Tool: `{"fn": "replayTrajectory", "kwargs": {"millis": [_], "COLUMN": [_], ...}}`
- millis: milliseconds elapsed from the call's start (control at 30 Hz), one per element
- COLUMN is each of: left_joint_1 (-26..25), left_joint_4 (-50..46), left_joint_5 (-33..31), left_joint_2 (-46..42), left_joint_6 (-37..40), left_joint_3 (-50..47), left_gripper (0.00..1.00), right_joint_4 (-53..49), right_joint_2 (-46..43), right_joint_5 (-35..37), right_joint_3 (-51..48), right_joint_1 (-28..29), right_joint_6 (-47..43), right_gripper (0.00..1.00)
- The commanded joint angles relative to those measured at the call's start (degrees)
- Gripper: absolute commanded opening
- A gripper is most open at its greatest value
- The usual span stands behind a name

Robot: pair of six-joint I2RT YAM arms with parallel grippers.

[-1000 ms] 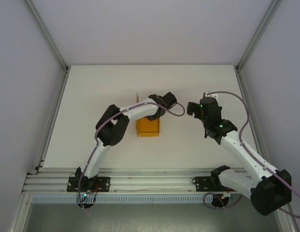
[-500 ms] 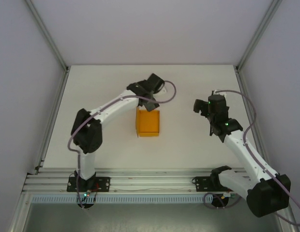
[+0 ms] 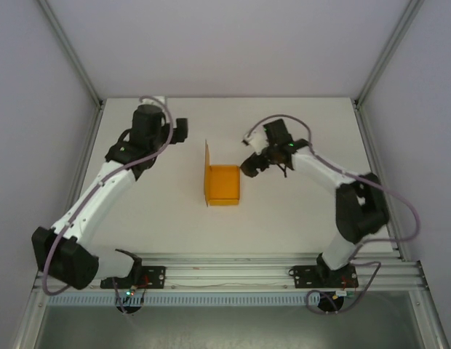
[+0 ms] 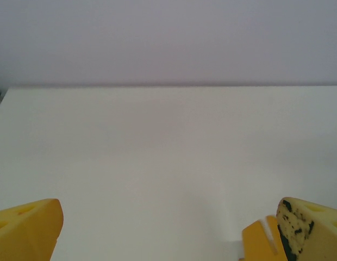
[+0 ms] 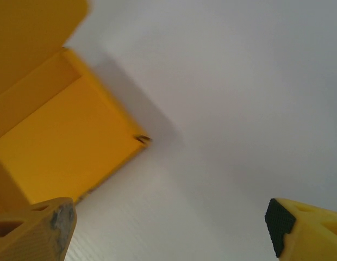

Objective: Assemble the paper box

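Orange-yellow thin-card low box (image 3: 224, 190) mid white surface (image 3: 298, 214), lid flap (image 3: 206, 171) upright, unclosed. Your right hand (image 3: 249, 166) open, empty, just beside box; left hand (image 3: 180, 131) open, well apart. Step likely lid closing: next fold flap over, tuck.

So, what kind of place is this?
Probably a lab robot cell, not a home or factory line: a white table enclosed by plain walls on aluminium frame posts, a left arm and right arm bolted to a rail at its near edge, and one orange paper box.
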Motion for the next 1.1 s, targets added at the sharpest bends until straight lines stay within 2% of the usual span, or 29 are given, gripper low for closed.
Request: {"fn": "replayTrajectory", "kwargs": {"millis": [0, 133, 200, 333, 433, 467, 633, 733, 800, 867, 933, 1000, 1067], "left_joint_1": [2.5, 3.7, 3.9, 4.1, 4.2, 4.2, 4.2, 4.2, 4.2, 4.2, 4.3, 4.3, 4.3], "left_joint_4": [1.4, 2.2, 2.1, 2.0, 2.2, 2.3, 1.6, 1.1, 1.0, 1.3, 1.8, 2.6, 3.4], "left_joint_5": [0.6, 0.1, 0.2, 0.1, 0.1, 0.0, -2.7, -3.4, -3.4, -3.5, -2.8, -1.5, 0.5], "left_joint_2": [-2.6, -4.7, -4.9, -4.8, -4.9, -4.9, -4.4, -4.2, -4.1, -4.0, -3.7, -3.3, -2.6], "left_joint_6": [-10.3, -11.9, -12.0, -11.6, -11.6, -11.6, -11.3, -11.2, -11.7, -12.0, -12.3, -12.1, -11.4], "left_joint_3": [-6.5, -11.3, -11.9, -12.0, -12.5, -12.7, -12.6, -12.3, -12.2, -12.3, -12.5, -12.4, -12.2], "left_gripper": [1.0, 1.0, 1.0, 1.0, 1.0, 1.0, 1.0, 1.0, 1.0, 1.0, 1.0, 1.0, 1.0], "right_joint_4": [-13.6, -16.0, -14.7, -13.6, -11.6, -10.9, -7.6, -5.2, -3.5, -2.1, -4.1, -9.0, -10.0], "right_joint_2": [7.6, 16.1, 19.0, 23.4, 25.1, 25.2, 23.3, 21.4, 19.6, 17.4, 15.2, 13.4, 11.3], "right_joint_5": [-5.9, -3.3, -1.6, 0.8, 2.7, 3.0, 2.9, 6.7, 12.4, 22.5, 34.8, 41.6, 45.2], "right_joint_3": [9.6, 18.0, 20.5, 25.4, 26.7, 26.8, 23.1, 20.1, 17.9, 15.3, 13.2, 11.7, 7.7], "right_joint_1": [2.1, 4.5, 5.5, 6.2, 6.2, 6.3, 6.4, 6.5, 6.8, 7.7, 8.7, 10.1, 12.2], "right_joint_6": [-15.9, -15.7, -14.3, -8.9, -5.2, -3.8, 0.2, 5.5, 11.7, 21.5, 35.9, 48.0, 57.1], "right_gripper": [0.86, 0.79, 0.71, 0.61, 0.28, 0.23, 0.16, 0.1, 0.08, 0.07, 0.09, 0.09, 0.1]}}
